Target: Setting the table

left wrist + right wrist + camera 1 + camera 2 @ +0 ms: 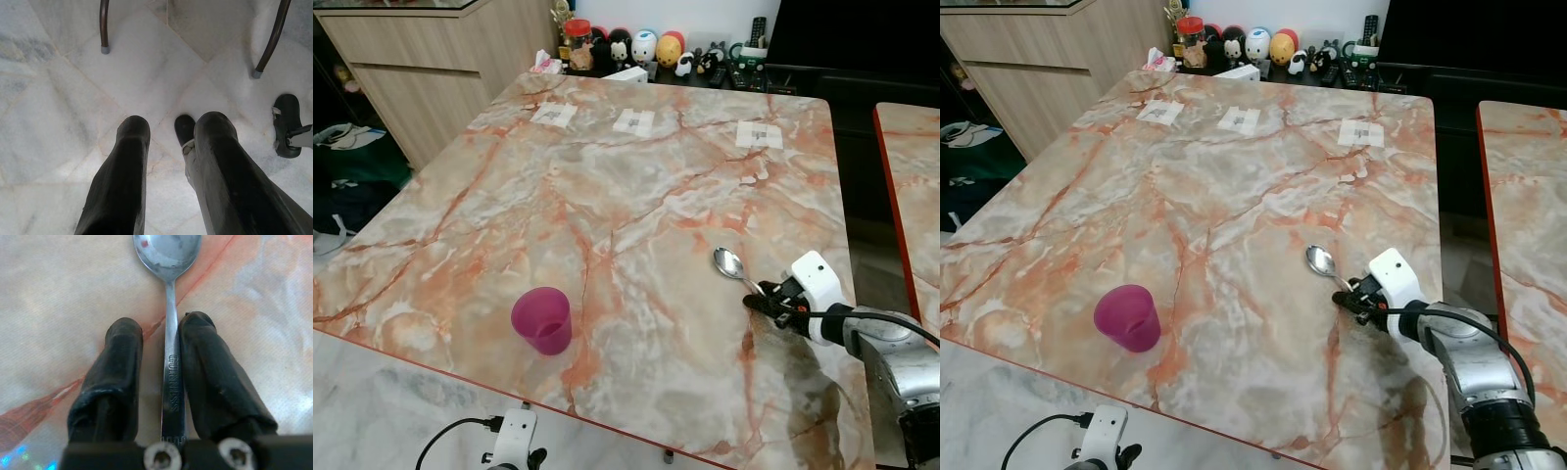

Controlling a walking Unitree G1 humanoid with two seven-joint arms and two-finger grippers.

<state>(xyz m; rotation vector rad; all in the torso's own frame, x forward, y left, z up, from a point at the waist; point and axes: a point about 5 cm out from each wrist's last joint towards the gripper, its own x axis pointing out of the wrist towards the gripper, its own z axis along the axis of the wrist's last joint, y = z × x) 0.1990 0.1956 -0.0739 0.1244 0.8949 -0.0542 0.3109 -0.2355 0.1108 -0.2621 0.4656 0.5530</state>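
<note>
Marble, veined in orange and pink, covers the table [636, 196], and everything sits relative to it. A metal spoon [728, 263] lies toward the table's right side, bowl pointing toward the far edge, its handle running back between the two black fingers [215, 377] of the right gripper [762, 298]. From the wrist view the handle sits against one finger with a small gap to the other, so the fingers bracket it without clearly pinching it. A pink plastic cup [543, 320] stands upright near the table's near edge, well apart from the spoon. Three small paper tags [633, 122] lie in a row along the far edge. The left gripper [166, 147] hangs below the table over the pale floor tiles [58, 98], fingers parted, holding nothing.
</note>
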